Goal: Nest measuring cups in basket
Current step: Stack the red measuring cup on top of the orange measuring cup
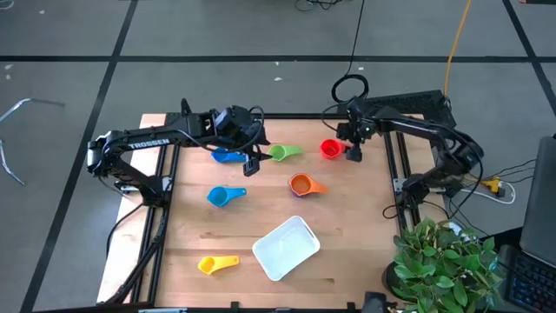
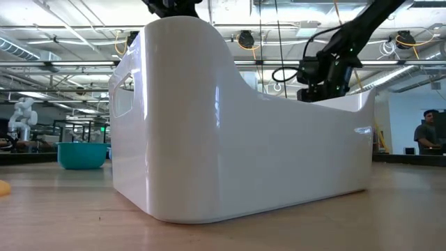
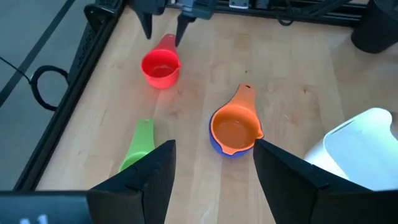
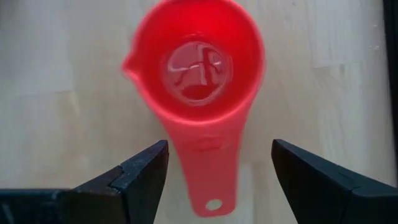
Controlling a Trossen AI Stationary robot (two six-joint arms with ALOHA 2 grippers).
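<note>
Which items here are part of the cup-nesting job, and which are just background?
Job items:
- red cup, right gripper open over its handle
- orange cup, sitting in a blue one
- green cup
- dark blue cup under the left gripper
- blue cup
- yellow cup
- basket

Background:
- potted plant
- teal bowl
- a person
</note>
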